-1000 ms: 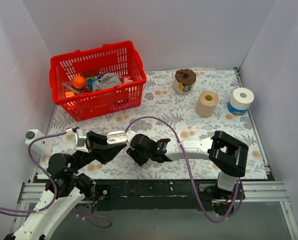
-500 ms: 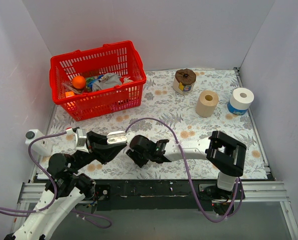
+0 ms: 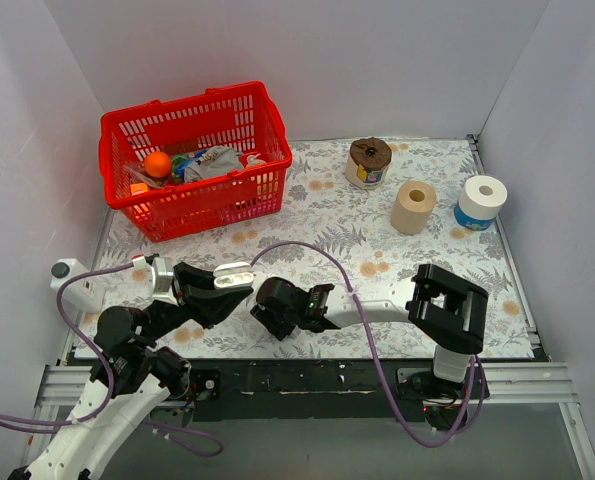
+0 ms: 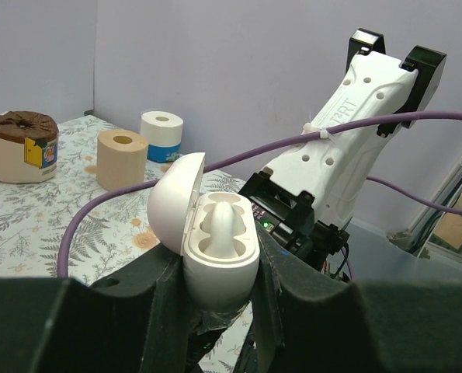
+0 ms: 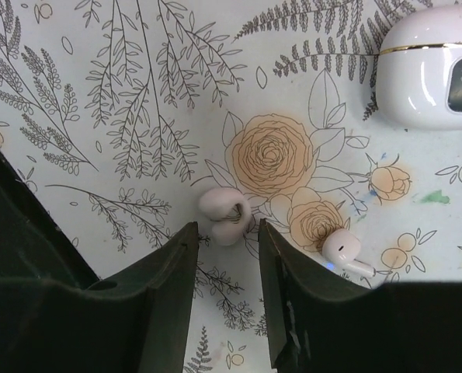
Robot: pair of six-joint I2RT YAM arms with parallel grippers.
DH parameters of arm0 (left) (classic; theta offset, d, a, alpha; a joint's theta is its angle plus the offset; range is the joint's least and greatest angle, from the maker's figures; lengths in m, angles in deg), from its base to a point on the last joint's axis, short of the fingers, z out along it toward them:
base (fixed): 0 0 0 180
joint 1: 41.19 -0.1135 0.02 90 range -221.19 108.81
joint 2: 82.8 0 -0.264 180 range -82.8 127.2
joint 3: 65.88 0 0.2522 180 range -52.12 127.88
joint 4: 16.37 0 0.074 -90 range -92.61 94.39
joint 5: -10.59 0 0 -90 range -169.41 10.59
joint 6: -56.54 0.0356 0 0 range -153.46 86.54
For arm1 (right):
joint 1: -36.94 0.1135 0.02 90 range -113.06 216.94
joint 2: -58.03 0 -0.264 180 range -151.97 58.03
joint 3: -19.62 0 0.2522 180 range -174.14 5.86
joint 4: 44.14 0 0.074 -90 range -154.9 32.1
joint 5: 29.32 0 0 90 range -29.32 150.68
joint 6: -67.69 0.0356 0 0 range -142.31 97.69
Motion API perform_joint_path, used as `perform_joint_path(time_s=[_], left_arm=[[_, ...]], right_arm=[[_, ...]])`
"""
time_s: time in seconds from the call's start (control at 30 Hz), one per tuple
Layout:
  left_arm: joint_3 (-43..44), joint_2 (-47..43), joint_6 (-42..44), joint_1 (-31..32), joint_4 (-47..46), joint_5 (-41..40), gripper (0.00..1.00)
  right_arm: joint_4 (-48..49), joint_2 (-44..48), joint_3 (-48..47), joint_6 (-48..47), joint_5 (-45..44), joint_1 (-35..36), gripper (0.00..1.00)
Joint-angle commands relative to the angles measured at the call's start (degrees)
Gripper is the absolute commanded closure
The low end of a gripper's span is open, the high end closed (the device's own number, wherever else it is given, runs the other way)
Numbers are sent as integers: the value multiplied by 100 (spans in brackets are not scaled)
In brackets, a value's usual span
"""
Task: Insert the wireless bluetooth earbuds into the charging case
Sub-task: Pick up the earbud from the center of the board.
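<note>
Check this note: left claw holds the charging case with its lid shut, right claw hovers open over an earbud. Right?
Not quite: the left wrist view shows the charging case in the left claw with its lid open. The rest is right.

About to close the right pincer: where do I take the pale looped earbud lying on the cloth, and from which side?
Pinch the looped earbud across its two rounded outer flanks, coming straight down from above. It lies flat, and the open right pincer has a finger on either side of it.
</note>
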Motion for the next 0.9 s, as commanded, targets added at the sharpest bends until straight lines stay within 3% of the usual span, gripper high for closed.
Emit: perform_joint_path(time_s=[0.0, 0.2, 0.43, 0.87], left_arm=[[35, 11, 10, -16, -16, -48, 100], [17, -42, -17, -8, -7, -22, 100], [35, -112, -17, -16, 63, -48, 100], [8, -183, -34, -16, 98, -92, 100]], right_arm=[[20, -132, 71, 110, 49, 145, 57], [29, -106, 54, 145, 23, 181, 60], [-32, 351, -52, 171, -302, 76, 48], [-112, 352, -184, 4, -92, -443, 49]])
